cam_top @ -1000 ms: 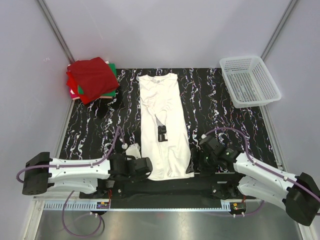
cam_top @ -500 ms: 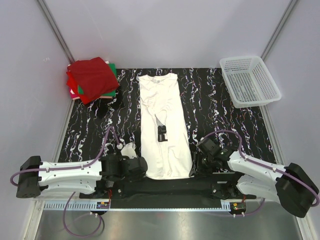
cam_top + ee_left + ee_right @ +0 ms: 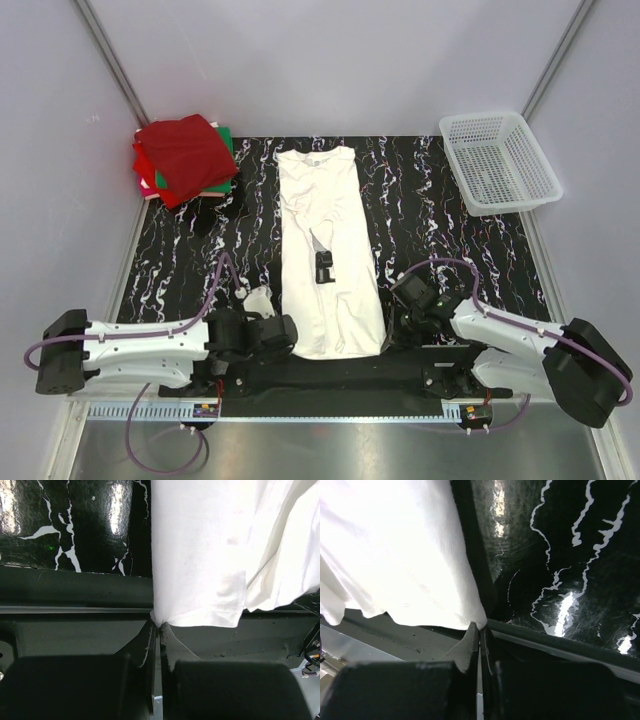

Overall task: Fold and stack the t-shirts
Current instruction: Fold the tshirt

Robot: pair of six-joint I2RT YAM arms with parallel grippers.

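While the left claw (image 3: 156, 629) pinches one near hem corner of the white tee (image 3: 325, 230), the right claw (image 3: 481, 630) is clenched on the other, both above the dark base rail (image 3: 330, 370). The tee stretches away from them over the marbled table (image 3: 440, 225). Folded red tees (image 3: 185, 158) lie well beyond the left claw, and a basket (image 3: 500, 165) well beyond the right.

left gripper (image 3: 159, 626): shifted slightly left | right gripper (image 3: 480, 627): lowered and closed on white t-shirt (image 3: 325, 220) hem corner
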